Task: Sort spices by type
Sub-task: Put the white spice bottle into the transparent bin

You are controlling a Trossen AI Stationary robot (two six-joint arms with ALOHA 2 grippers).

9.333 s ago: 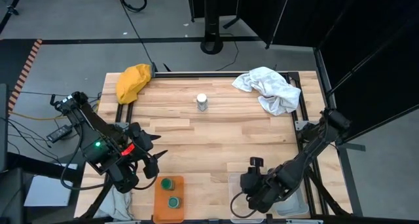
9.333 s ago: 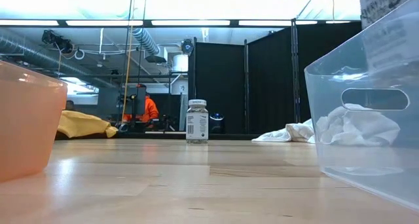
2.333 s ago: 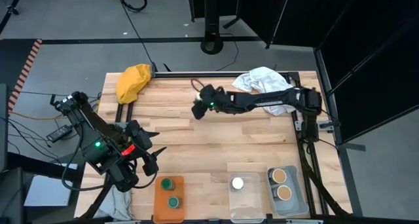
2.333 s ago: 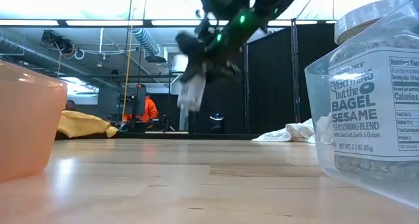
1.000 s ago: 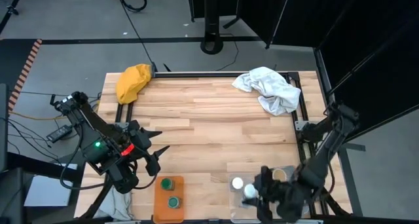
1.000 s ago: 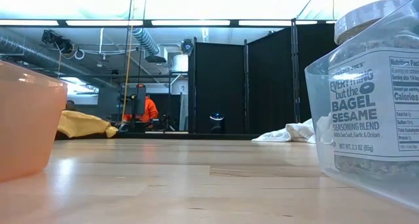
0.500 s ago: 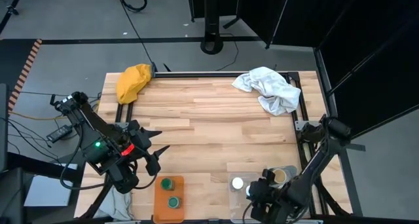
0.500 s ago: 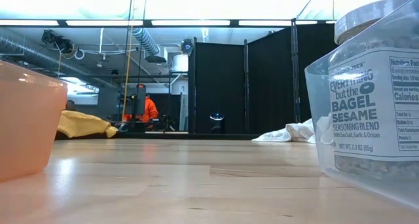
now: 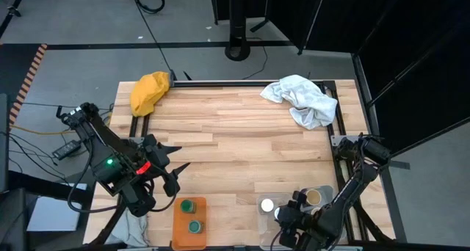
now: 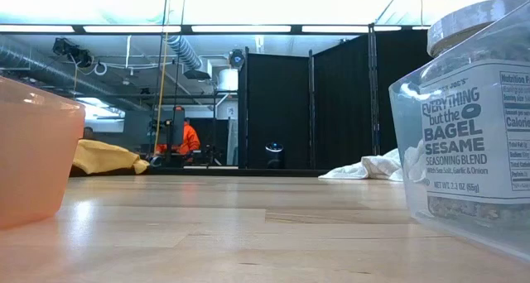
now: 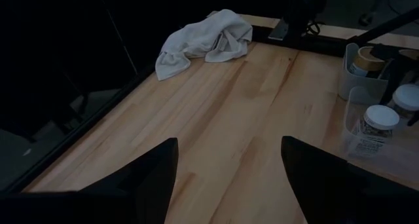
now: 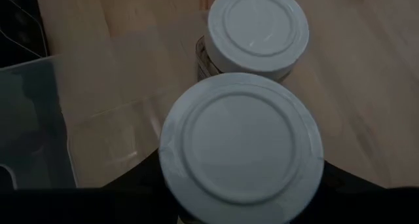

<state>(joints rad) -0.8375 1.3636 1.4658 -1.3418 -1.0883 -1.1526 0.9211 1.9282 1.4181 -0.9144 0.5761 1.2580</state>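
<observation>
Right end effector [image 9: 283, 216] is closed around a white-lidded jar [image 12: 241, 139] inside the clear tray [image 9: 262, 229], just beside the second white-lidded jar [image 9: 266, 205]. Two green-lidded jars [image 9: 189, 205] are seen in the orange tray [image 9: 177, 229]. Left end effector [image 9: 170, 176] is held spread wide above the counter [image 9: 235, 144].

Pale wood table [image 9: 242, 144], matt white jar lid [image 12: 242, 147], clear plastic tray [image 10: 414, 109].

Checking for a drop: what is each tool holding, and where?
The right tool grips a white-lidded jar by its sides, below the lid, over the clear tray. The left tool is open, holding nothing.
</observation>
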